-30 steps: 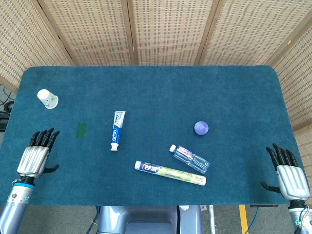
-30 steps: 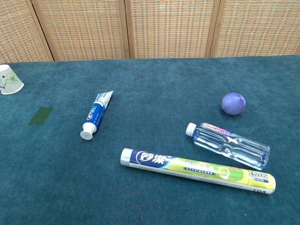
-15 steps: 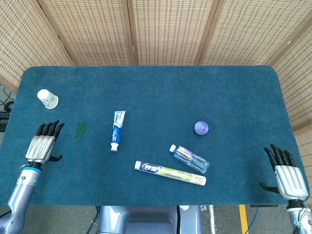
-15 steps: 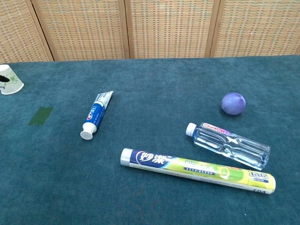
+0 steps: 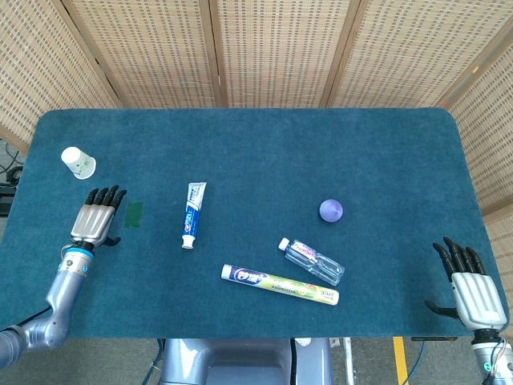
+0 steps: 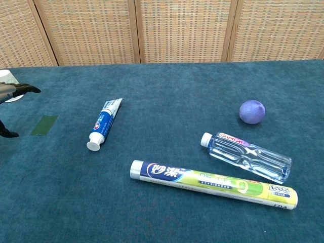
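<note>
A table (image 5: 256,136) covered in dark teal cloth stands before woven cane screen panels (image 5: 272,48). The left hand (image 5: 94,218) hovers over the near-left part of the cloth with its fingers straight and spread, holding nothing; in the chest view only its dark fingertips (image 6: 23,89) show at the left edge. Just beside this hand, toward the table's middle, lies a small green patch (image 5: 134,214), flat on the cloth. A white paper cup (image 5: 78,162) with a green print stands upside down farther back and near the left edge, apart from the hand. A blue and white toothpaste tube (image 5: 192,214) lies near the patch on the side away from the hand, its cap pointing toward the near edge. A longer tube (image 5: 280,284) with a green and yellow label lies close to the near edge, and a clear plastic bottle (image 5: 311,261) with a white cap lies on its side just behind it. A purple ball (image 5: 331,210) rests behind the bottle, well apart from both hands. The right hand (image 5: 471,287) is at the near-right corner, fingers extended and apart, empty.
</note>
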Robot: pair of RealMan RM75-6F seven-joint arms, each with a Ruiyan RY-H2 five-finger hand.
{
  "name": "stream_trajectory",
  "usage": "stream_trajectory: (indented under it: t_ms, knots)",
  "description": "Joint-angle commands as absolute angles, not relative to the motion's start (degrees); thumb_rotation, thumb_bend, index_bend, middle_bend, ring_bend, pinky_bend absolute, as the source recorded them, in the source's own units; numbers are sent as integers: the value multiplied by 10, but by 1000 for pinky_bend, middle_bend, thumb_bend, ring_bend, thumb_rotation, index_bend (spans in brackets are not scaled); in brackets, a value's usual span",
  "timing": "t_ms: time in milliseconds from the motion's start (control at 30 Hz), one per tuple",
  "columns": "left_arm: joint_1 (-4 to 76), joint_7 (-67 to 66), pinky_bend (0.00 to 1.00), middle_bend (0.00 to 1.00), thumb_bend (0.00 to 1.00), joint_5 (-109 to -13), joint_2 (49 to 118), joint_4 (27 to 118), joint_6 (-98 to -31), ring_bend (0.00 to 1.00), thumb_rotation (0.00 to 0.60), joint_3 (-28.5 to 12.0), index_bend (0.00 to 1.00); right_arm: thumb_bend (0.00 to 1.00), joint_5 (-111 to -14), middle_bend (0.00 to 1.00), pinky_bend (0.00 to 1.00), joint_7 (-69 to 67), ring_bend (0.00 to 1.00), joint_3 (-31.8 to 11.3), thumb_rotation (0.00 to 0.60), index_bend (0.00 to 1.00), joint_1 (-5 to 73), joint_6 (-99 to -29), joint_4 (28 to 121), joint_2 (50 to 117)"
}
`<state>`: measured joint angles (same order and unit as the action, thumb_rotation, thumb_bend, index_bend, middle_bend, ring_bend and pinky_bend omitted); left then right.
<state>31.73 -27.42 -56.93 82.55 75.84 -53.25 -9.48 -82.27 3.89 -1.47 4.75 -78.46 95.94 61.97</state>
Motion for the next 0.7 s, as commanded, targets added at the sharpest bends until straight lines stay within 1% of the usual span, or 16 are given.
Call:
stream_trajectory:
  t_ms: [33,700]
  knots:
    - [326,-281,0,0,212,-561,836,746,-527,0,600,-95,0,145,-824,0,0,35,0,-15,600,0,47,-786,959,618]
    - [371,-321,0,0,218,-525,884,682,-500,0,600,-89,0,145,-824,0,0,12,0,-18,600,0,46,-787,955,613]
